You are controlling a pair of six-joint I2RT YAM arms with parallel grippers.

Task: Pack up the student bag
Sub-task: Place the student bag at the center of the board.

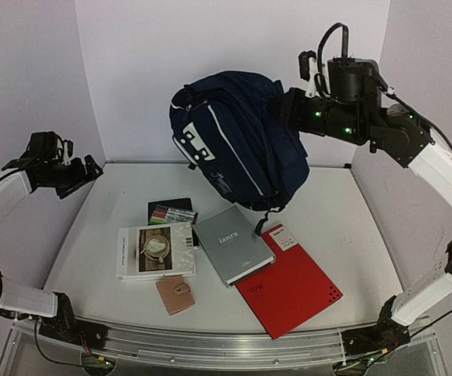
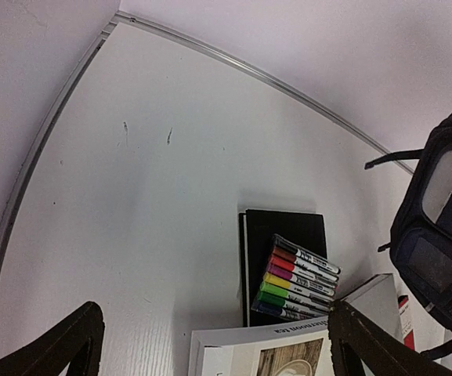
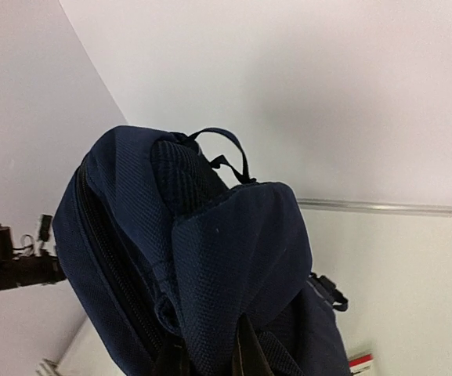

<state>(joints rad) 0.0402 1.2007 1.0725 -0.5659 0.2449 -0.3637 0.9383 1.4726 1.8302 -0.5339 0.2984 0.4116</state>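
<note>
**Student bag hanging from the right gripper, school items lying in front of it**

The student bag (image 1: pixel 237 141), dark navy with thin light stripes and white patches, is hanging tilted over the far part of the table (image 1: pixel 351 219); the right gripper (image 1: pixel 288 110) is clamping a padded navy fold at the bag's upper right, its fingers (image 3: pixel 245 356) sitting close together on the fabric. A zip line is running along the bag's side in the right wrist view; whether it is open cannot be told, and the bag's inside is not showing in any view. Whether the bag's lower end is touching the table cannot be told either.

Just in front of the bag's lower end, a grey book (image 1: pixel 233 244) is lying flat; in front of the bag and to its right, a red folder (image 1: pixel 292 278) is lying against that book. In front of the bag and to its left, a set of coloured markers (image 1: pixel 173 213) is resting on a black notebook (image 1: pixel 171 204); farther from the bag, a white book (image 1: pixel 155 249) bearing a cup picture is lying flat; farthest from the bag, a tan wallet (image 1: pixel 175 294) is lying closed.

The left gripper (image 1: pixel 84 174) is hovering well to the left of the bag, its jaws standing wide apart over bare table.

In the left wrist view the bag is being cut off by the right edge and the white book by the bottom edge; in the right wrist view the gripper's fingers are being cut off by the bottom edge.
</note>
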